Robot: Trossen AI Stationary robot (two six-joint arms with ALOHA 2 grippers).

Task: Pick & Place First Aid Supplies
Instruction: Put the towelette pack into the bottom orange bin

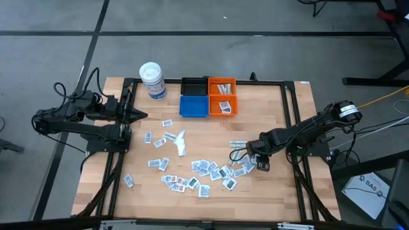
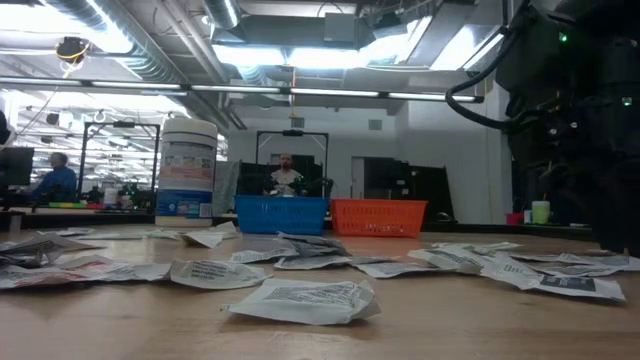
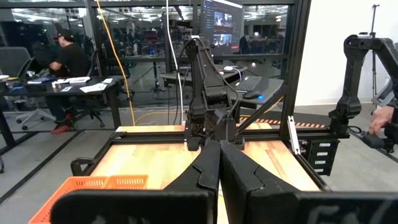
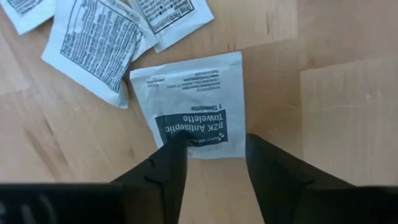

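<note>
Right tool point(image 4: 214, 155) is down over the scattered sachets at the right of the counter point(image 1: 281, 185), its fingers spread and straddling one edge of an antiseptic towelette sachet point(image 4: 193, 102) lying flat on the wood; nothing is gripped. For a sound pick, it should close squarely on that edge, clear of the overlapping neighbour sachet point(image 4: 93, 40). Left tool point(image 3: 217, 168) waits clenched and empty at the left edge. Whether a fingertip touches the sachet is unclear.

From above, my right gripper point(image 1: 258, 162) covers part of the scattered small flat white sachets point(image 1: 203, 171), whose print is too small to read. My wrist view cuts off three white printed sachets point(image 4: 93, 40).
</note>
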